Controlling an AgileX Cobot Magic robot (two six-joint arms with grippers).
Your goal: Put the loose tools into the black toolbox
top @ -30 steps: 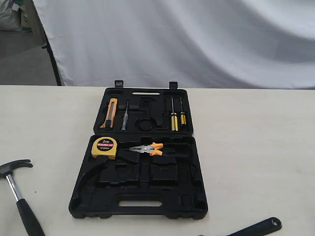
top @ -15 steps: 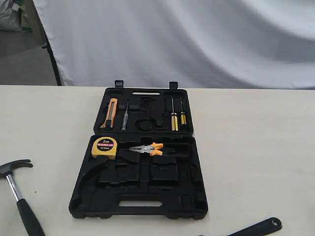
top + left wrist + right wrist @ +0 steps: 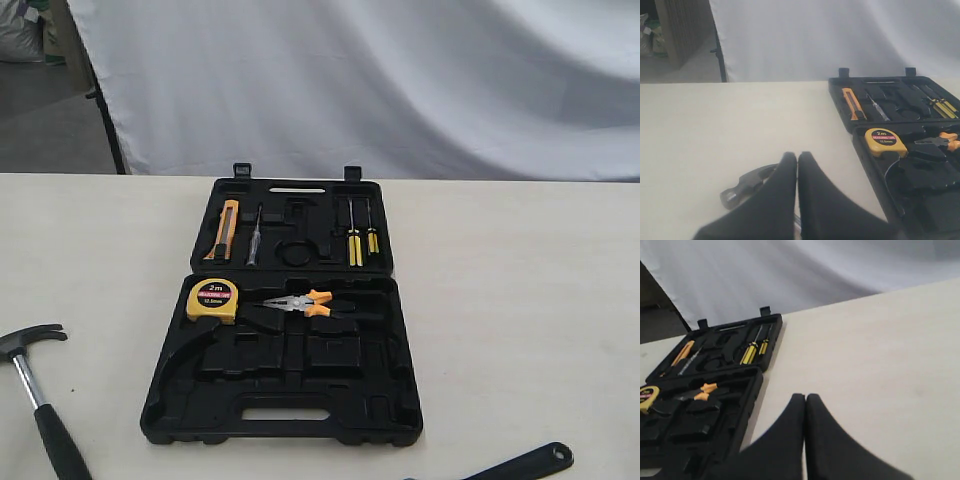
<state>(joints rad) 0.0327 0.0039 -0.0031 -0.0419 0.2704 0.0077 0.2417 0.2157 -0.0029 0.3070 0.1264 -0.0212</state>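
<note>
The black toolbox [image 3: 290, 432] lies open in the middle of the table, with both halves flat. A claw hammer [image 3: 35, 395] with a steel shaft and black handle lies on the table to its left. The black handle of a wrench [image 3: 530, 462] shows at the bottom right; its head is cut off by the frame edge. My left gripper [image 3: 797, 156] is shut and empty, hovering well above the table. My right gripper [image 3: 805, 398] is shut and empty over bare table beside the toolbox [image 3: 759, 382]. Neither gripper shows in the exterior view.
Inside the case sit a yellow tape measure [image 3: 212, 299], orange-handled pliers [image 3: 305, 303], two yellow-handled screwdrivers [image 3: 353, 240], a tester screwdriver [image 3: 253, 238] and an orange utility knife [image 3: 227, 228]. A white cloth backdrop [image 3: 400, 80] hangs behind the table.
</note>
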